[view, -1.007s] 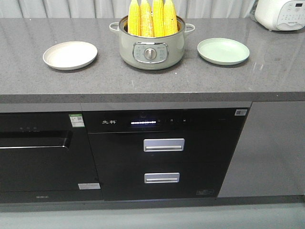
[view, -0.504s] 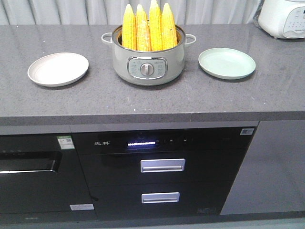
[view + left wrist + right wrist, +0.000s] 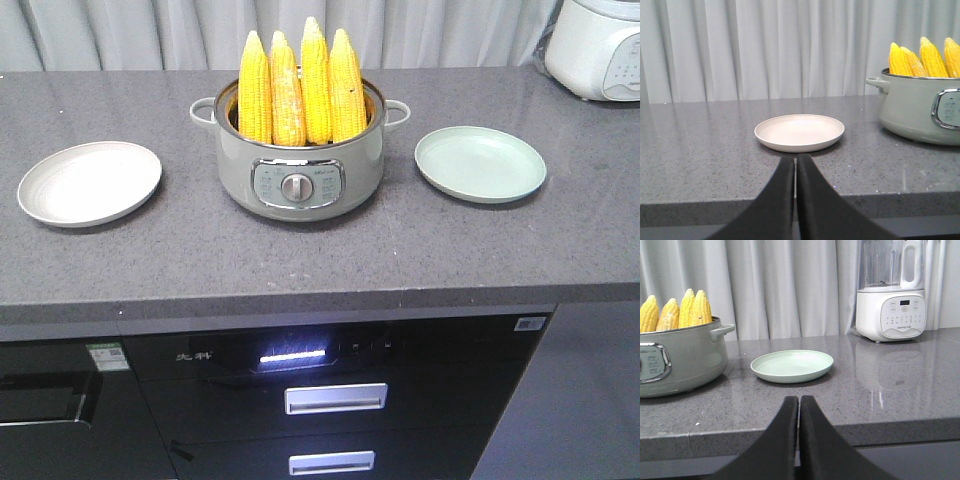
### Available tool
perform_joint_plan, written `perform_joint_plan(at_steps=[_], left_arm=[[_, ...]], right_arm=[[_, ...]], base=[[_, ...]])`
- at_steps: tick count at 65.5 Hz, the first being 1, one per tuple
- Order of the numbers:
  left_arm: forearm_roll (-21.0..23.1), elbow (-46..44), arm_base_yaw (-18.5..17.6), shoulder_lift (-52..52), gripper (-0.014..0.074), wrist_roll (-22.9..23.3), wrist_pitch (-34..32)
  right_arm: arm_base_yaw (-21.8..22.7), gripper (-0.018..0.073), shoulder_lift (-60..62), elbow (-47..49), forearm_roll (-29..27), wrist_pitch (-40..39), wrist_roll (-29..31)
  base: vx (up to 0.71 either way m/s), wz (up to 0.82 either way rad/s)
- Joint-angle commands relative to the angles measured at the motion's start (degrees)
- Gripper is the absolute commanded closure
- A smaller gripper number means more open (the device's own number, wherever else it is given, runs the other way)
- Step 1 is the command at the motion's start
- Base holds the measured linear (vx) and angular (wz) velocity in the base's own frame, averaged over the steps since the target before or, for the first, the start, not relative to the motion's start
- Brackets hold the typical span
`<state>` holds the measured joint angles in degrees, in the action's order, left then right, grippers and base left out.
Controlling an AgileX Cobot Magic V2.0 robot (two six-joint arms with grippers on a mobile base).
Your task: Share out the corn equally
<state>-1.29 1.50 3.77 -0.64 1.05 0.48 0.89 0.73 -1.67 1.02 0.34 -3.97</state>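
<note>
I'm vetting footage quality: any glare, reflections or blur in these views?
Front view: even light, corn sharp. Right wrist view: glossy counter mirrors the white blender. Left wrist view: the left hand is a dark, detail-less shape.

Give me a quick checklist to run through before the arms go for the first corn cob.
1. All four yellow corn cobs stand upright in the grey-green electric pot, tips free to reach: ok.
2. The round beige plate is empty: ok.
3. The round pale green plate is empty: ok.
4. The left end effector is open for a grasp: not ok, it is shut.
5. The right end effector is open for a grasp: not ok, it is shut.
6. The pot is off and cool: cannot tell.
</note>
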Motion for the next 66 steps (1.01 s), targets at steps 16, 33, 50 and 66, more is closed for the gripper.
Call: perform_joint_plan(at_steps=[16, 33, 50, 66], left_arm=[[0.58, 0.73, -0.19, -0.93, 0.0603, 0.46, -4.00], [0.58, 0.73, -0.19, -0.93, 0.0603, 0.46, -4.00], [0.58, 0.73, -0.19, -0.93, 0.0603, 0.46, -4.00], [0.58, 0.73, -0.19, -0.93, 0.0603, 0.46, -4.00]], right_arm=[[0.03, 0.0566, 0.17, -0.41, 0.54, -4.28, 0.39], [0.03, 0.0566, 0.17, -0.41, 0.54, -4.28, 0.39], [0.03, 0.0566, 0.17, -0.41, 0.54, -4.28, 0.39], [0.03, 0.0566, 0.17, -0.41, 0.54, -4.28, 0.39]], base=[[0.15, 0.00], [0.13, 0.03], [0.11, 0.04], [0.09, 0.01]])
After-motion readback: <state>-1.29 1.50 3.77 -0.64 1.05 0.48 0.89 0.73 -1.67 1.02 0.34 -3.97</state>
